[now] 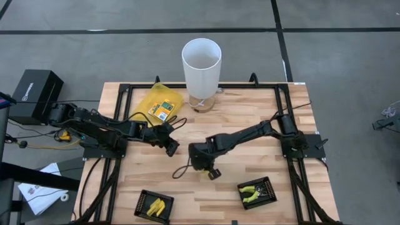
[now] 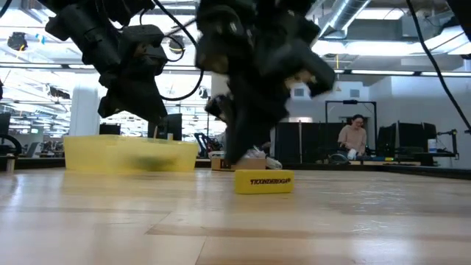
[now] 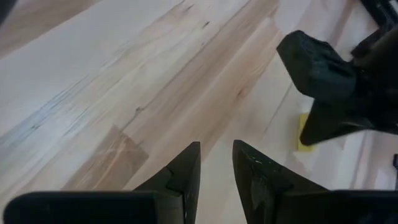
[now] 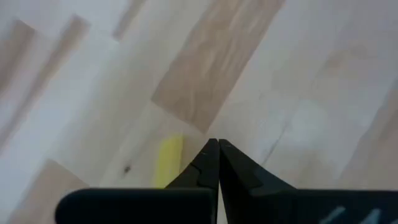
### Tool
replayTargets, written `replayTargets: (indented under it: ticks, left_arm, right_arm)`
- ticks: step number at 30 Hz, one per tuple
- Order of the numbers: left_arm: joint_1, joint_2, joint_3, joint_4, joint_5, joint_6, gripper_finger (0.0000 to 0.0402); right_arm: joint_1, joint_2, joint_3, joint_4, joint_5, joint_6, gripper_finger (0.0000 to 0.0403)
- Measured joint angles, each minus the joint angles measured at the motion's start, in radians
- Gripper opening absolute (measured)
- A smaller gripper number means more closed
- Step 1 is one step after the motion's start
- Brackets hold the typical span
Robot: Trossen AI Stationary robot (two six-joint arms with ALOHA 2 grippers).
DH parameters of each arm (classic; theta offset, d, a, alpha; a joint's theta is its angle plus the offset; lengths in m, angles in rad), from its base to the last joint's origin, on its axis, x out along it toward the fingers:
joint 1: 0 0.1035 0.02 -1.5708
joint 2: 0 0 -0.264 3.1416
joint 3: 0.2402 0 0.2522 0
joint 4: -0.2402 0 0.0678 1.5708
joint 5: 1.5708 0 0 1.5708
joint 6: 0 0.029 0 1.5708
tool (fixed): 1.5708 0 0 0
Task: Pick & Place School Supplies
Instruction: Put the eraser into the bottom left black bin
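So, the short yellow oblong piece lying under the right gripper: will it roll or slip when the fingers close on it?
The yellow oblong piece looks flat-sided and lies flat on the table, so it probably will not roll. It seems small and light, so the shut right gripper could easily push it across the smooth wood.

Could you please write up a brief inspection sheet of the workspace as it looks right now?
Surface: wooden table, black frame.
Job's things: yellow oblong piece loose on the wood; yellow pieces in left tray; pliers in right tray.
Clutter: yellow bin, white cylinder.
End effectors: right end effector shut, empty, beside the piece; left end effector slightly open, empty.
Cables: black cable on the wood.
Surroundings: black box on the floor, seated person beyond.
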Motion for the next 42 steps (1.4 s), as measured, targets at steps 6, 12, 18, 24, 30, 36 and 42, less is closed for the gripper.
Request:
replayTargets:
  ticks: [6,12,18,24,30,36,42]
  left_arm:
    - [0.000,0.000,0.000,0.021,-0.006,-0.007,0.0090]
    - [0.005,-0.056,0.002,0.032,-0.035,0.033,0.0090]
    - [0.012,-0.112,-0.001,0.023,0.034,0.044,0.0090]
    - [-0.041,-0.086,0.041,0.040,0.133,0.047,0.0090]
    - [-0.075,0.033,0.141,0.041,0.131,0.067,0.0090]
    - [-0.090,0.228,0.311,0.030,0.137,0.200,0.0090]
    - [-0.091,0.398,0.471,0.014,0.184,0.265,0.0114]
  right_arm:
    - [-0.050,-0.002,0.148,-0.069,-0.010,-0.009,0.0001]
    - [-0.085,-0.002,0.189,-0.134,0.004,-0.002,0.0000]
    - [-0.156,-0.068,0.193,-0.353,-0.048,0.063,0.0044]
    - [-0.205,-0.244,0.195,-0.440,-0.050,0.118,0.0118]
    - [-0.250,-0.472,0.195,-0.430,0.074,0.298,0.0160]
    - [-0.244,-0.672,0.195,-0.413,0.270,0.473,0.0158]
    - [-0.190,-0.794,0.196,-0.451,0.437,0.526,0.0143]
